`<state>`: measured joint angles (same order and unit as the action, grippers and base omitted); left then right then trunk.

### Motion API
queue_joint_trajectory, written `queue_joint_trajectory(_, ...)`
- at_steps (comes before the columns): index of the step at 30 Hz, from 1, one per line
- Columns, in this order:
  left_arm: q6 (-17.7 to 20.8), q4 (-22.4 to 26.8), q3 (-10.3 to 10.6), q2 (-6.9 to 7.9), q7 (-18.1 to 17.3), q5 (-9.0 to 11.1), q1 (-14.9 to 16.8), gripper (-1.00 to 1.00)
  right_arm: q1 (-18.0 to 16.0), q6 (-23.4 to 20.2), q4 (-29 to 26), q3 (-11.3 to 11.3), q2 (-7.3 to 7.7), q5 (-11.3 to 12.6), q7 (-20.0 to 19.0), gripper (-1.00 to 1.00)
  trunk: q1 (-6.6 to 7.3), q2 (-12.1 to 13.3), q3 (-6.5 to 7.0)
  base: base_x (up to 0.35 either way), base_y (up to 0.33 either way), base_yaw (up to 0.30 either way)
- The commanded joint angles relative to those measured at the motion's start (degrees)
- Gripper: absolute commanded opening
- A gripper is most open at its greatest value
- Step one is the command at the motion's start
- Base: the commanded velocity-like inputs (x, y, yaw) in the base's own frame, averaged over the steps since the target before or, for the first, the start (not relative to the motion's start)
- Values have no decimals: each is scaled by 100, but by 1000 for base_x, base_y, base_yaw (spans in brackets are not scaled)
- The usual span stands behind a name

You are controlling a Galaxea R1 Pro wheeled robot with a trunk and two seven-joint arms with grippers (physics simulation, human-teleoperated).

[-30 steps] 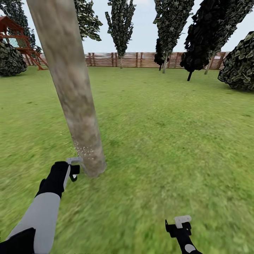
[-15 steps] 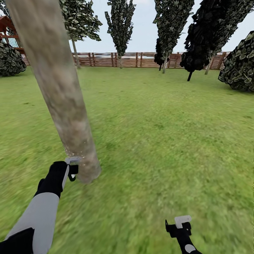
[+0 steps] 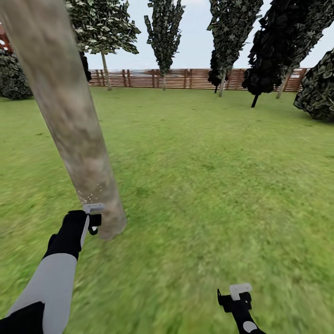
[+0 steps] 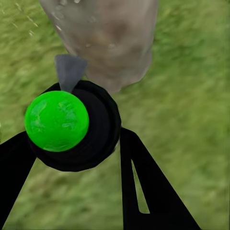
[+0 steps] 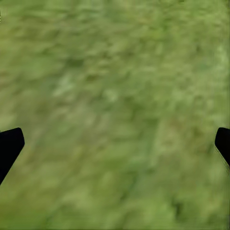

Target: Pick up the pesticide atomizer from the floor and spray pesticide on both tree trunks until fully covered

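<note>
A thick mottled grey-beige tree trunk (image 3: 69, 116) rises at the left of the head view, its base on the grass lawn (image 3: 208, 185). My left gripper (image 3: 92, 221) is shut on the pesticide atomizer (image 4: 72, 127), a black round body with a bright green cap. Its grey nozzle (image 4: 69, 71) points at the trunk's base (image 4: 108, 38) from close by. White spray specks (image 3: 90, 192) dot the bark just above the nozzle. My right gripper (image 3: 235, 297) hangs low at the front right, open over bare grass (image 5: 115, 120), its fingertips (image 5: 9, 146) far apart.
A reddish-brown slat fence (image 3: 185, 79) closes the lawn at the back. Another leafy tree with a thin bare trunk (image 3: 106, 69) stands by the fence. Narrow dark trees (image 3: 164, 32) and dark bushes (image 3: 320, 88) line the back and right.
The whole view has shifted, so the camera moved and the trunk sits further left in the picture. My left gripper keeps the atomizer at the trunk's base. The right arm has not moved.
</note>
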<state>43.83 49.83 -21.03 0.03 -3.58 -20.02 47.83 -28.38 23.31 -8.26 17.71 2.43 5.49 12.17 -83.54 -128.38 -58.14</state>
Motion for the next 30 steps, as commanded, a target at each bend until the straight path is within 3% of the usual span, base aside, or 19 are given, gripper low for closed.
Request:
queue_joint_trajectory(1, 21, 8, -6, -3, -38, -47, -2, -100, 1, 16, -4, 51, 3, 56, 13, 100, -1, -2, -5, 170, -245, 273)
queue_joint_trajectory(8, 17, -31, 11, -11, -38, -47, -14, -100, -1, 11, -5, 55, 3, 57, 13, 100, -1, -2, -5, 178, -241, 270)
queue_joint_trajectory(22, 12, -70, 4, -8, -38, -45, -10, -100, -1, 15, -8, 57, 3, 56, 12, 100, -1, -2, -5, 175, -240, 28)
queue_joint_trajectory(30, 4, -82, -6, -5, -29, -46, -18, -100, -1, 14, -9, 57, 2, 55, 6, 100, -1, -2, -5, 170, -240, 241)
